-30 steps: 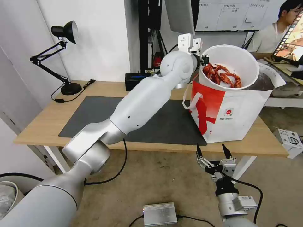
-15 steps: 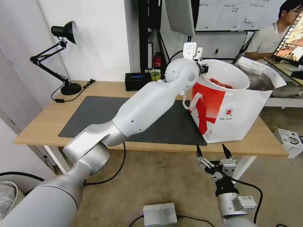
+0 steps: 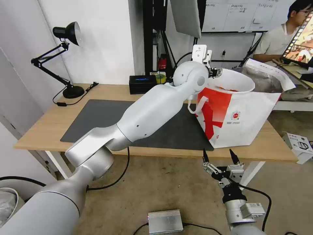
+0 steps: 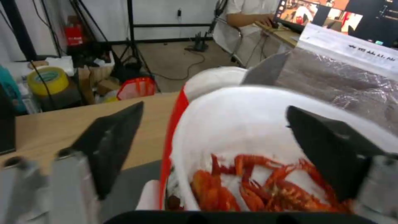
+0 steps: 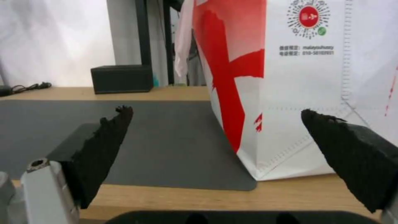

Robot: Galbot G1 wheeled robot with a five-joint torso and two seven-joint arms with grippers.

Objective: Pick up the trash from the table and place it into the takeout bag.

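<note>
Light-wood worktop [image 3: 42, 130] on white legs carries a dark grey rectangular mat [image 3: 97, 117] and, at its right end, the boxy white and red takeout bag [image 3: 241, 120] with crinkly plastic inside, where the white bowl of red scraps [image 4: 248, 174] sits in the open mouth, its rim above the bag's edge. Just over the bowl's rim hangs the left gripper [image 4: 215, 155], spread wide and holding nothing. Just above the worktop's front edge the right gripper [image 3: 220, 158] waits wide open, facing the bag
</note>
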